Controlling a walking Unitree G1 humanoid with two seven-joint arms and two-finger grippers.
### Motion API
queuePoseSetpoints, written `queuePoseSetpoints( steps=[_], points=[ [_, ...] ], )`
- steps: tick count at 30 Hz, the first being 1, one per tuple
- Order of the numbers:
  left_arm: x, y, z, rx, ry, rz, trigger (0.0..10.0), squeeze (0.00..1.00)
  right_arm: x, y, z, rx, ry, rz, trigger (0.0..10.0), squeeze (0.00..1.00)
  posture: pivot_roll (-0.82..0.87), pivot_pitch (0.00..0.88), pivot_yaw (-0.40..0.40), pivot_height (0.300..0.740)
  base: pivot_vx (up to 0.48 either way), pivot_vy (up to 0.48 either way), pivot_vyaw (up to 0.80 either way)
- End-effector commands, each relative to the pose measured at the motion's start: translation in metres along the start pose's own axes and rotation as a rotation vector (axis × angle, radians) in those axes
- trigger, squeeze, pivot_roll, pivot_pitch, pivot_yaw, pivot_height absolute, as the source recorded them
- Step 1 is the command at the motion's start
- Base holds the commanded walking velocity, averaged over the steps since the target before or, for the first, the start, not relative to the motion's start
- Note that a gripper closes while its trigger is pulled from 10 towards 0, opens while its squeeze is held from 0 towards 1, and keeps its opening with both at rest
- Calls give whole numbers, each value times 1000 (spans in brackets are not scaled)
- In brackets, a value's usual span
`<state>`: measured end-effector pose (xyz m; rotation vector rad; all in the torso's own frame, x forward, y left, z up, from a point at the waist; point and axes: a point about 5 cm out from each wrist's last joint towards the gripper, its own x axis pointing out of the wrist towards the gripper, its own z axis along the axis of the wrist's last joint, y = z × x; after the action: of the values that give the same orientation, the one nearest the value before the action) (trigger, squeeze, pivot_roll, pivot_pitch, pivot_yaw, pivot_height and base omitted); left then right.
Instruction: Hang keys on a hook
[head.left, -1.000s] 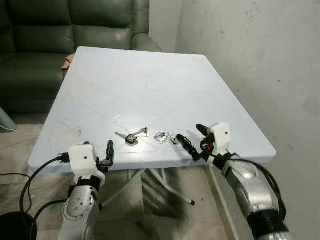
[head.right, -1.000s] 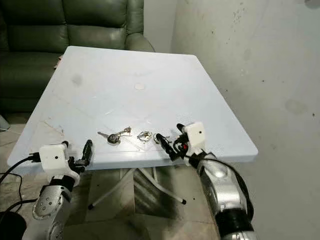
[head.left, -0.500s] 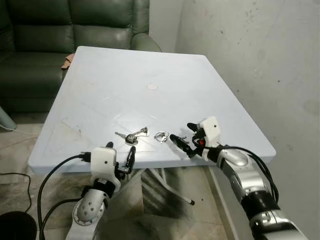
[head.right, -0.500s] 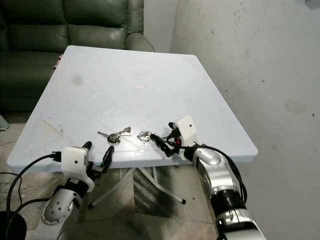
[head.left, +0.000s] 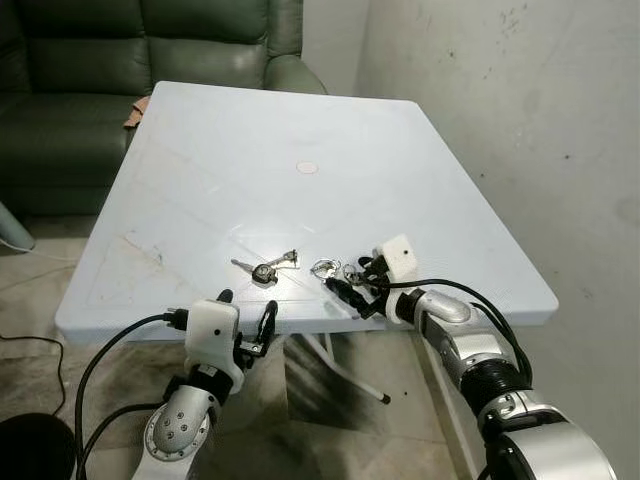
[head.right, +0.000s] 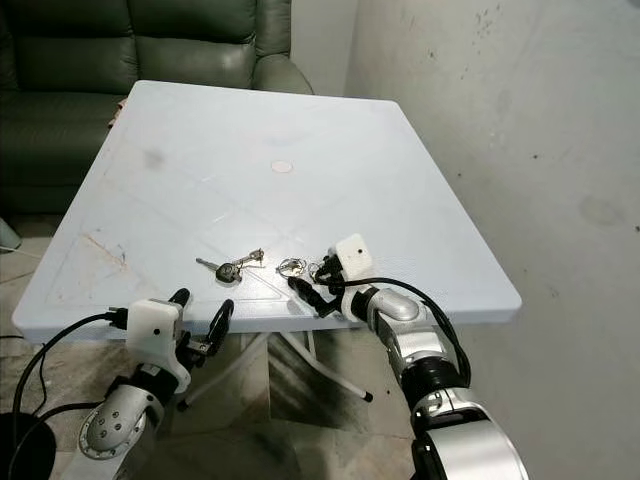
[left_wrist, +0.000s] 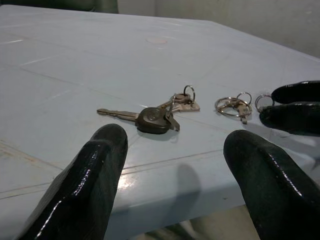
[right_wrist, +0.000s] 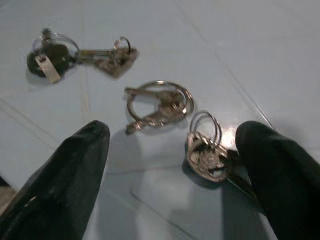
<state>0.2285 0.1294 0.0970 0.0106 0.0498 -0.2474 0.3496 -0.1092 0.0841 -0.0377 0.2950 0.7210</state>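
Three sets of keys lie near the front edge of the pale blue table (head.left: 250, 130): a bunch with a black-headed key (head.left: 263, 270), a ring of keys (head.left: 323, 268), and a small ringed key (head.left: 349, 272). My right gripper (head.left: 350, 277) rests low over the table edge, open, with the small ringed key (right_wrist: 207, 155) on the table between its fingers (right_wrist: 55, 185). The ring of keys (right_wrist: 157, 105) lies just beyond. My left gripper (head.left: 243, 318) is open just above the front edge, facing the black-headed bunch (left_wrist: 155, 117).
A dark green sofa (head.left: 100, 60) stands behind the table. A bare grey wall (head.left: 520, 120) runs along the right. Folding table legs (head.left: 340, 370) and a black cable (head.left: 100, 370) are under the front edge. A small round mark (head.left: 307, 167) is at mid-table.
My right gripper has reached forward and left over the table edge until its fingers flank the small ringed key. My left arm has swung right, to just above the front edge.
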Motion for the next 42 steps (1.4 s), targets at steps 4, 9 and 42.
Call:
queuePoseSetpoints(
  steps=[4,9,42],
  points=[
    [-2,-3,2,3,7,0,10000,0,1,-4,4,-2,1,-17,10000,0,68,68,-112,740,0,0,0],
    [-3,-3,3,-8,3,10,10000,0,2,-6,8,9,-19,-18,824,0,73,74,-119,740,0,0,0],
    [-5,-4,4,-19,6,38,10000,0,11,1,13,3,-27,-32,2706,0,95,94,-128,740,0,0,0]
  ],
)
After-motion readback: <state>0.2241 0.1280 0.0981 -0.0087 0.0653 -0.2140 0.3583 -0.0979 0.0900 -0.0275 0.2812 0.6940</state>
